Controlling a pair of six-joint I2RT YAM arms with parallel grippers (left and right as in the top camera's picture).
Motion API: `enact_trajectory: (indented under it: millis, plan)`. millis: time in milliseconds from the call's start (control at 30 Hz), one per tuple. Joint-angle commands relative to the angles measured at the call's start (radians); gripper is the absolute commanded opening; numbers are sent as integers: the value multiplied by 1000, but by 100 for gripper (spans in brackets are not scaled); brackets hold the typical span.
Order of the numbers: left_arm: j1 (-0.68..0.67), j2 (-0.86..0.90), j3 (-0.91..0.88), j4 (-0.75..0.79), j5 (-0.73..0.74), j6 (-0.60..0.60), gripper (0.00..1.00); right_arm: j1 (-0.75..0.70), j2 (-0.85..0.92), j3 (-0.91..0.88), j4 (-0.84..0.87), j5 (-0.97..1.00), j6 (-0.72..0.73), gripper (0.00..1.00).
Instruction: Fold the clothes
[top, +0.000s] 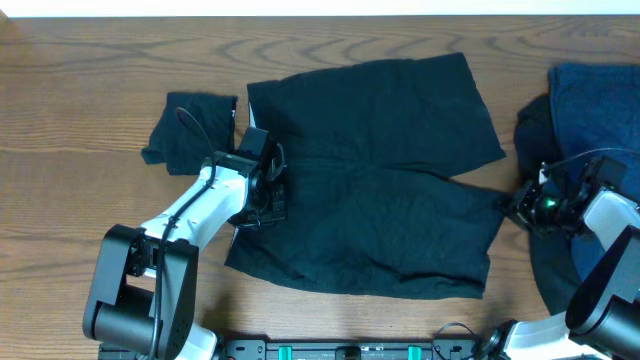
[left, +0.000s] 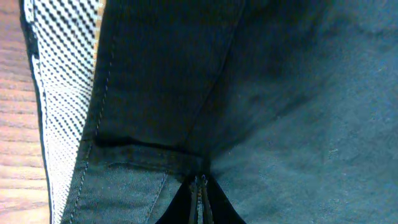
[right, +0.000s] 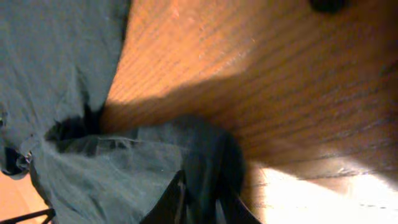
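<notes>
Overhead: left tool (top: 272, 200), right tool (top: 515, 207) pinch black garment (top: 390, 170).

Navy garment (top: 600, 95) partly beyond right edge

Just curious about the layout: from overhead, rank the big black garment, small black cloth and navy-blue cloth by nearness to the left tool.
1. Big black garment, centre, its left edge gripped by the left tool.
2. Small black cloth, just to the left.
3. Navy-blue cloth, far right.
</notes>
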Motion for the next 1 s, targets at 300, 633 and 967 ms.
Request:
enact_trajectory:
  millis: [300, 633, 967]
  plan:
    - [2, 4, -6, 0, -14, 21, 6, 29, -75, 53, -5, -78, -170, 17]
    - [2, 4, -6, 16, -13, 21, 6, 29, -75, 53, 80, 31, -124, 17]
    - [1, 4, -6, 4, -13, 21, 6, 38, -75, 51, 86, 146, -99, 41]
